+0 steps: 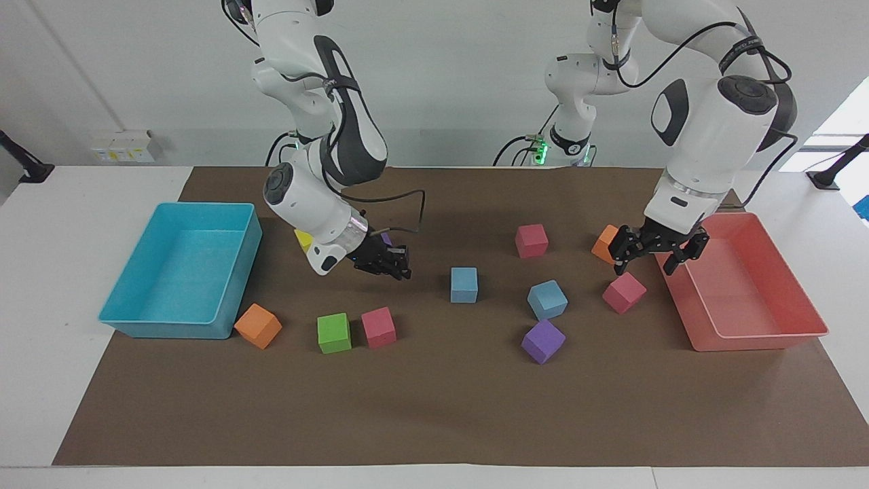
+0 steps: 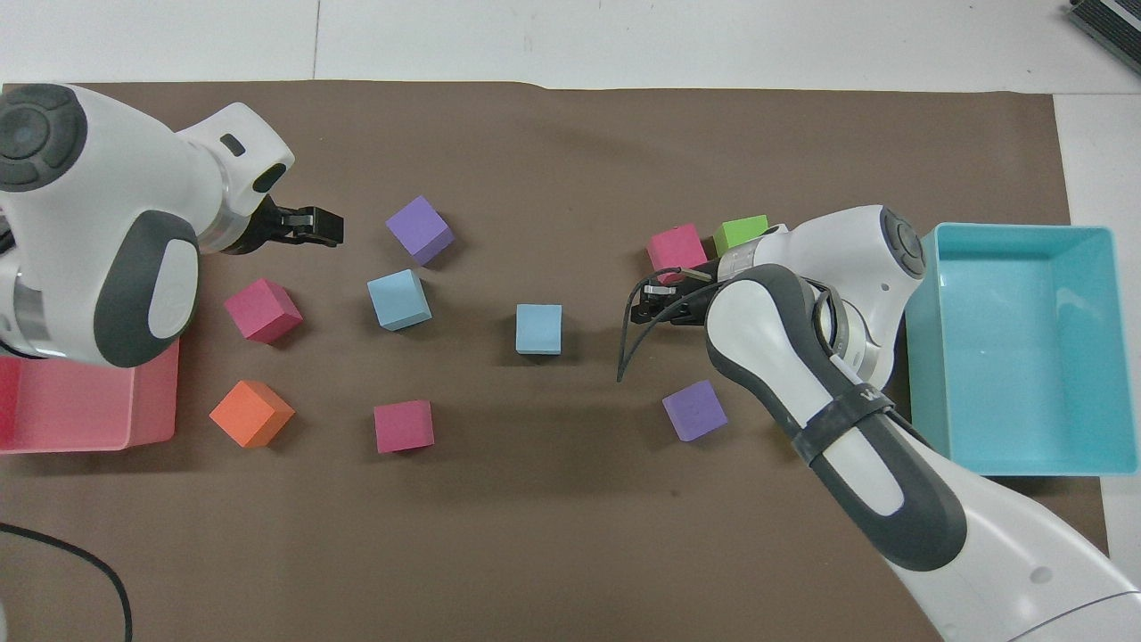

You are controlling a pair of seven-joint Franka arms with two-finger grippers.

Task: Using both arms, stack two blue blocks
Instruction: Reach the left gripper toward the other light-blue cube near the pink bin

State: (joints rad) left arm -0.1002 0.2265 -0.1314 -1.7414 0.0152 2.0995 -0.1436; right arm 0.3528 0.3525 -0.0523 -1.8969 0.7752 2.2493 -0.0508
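Facing view: two blue blocks (image 1: 464,284) (image 1: 547,299) lie mid-mat, apart — between the empty, closed right gripper (image 1: 394,265) and the wide-open left gripper (image 1: 650,255).

white table (image 1: 41,285), brown mat (image 1: 434,407), two trays (image 1: 136,319), coloured cubes (image 1: 334,333)

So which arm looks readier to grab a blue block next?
Probably the left. The left gripper hangs open near one blue block. The right gripper sits low beside the other blue block, but it is shut and would have to open first.
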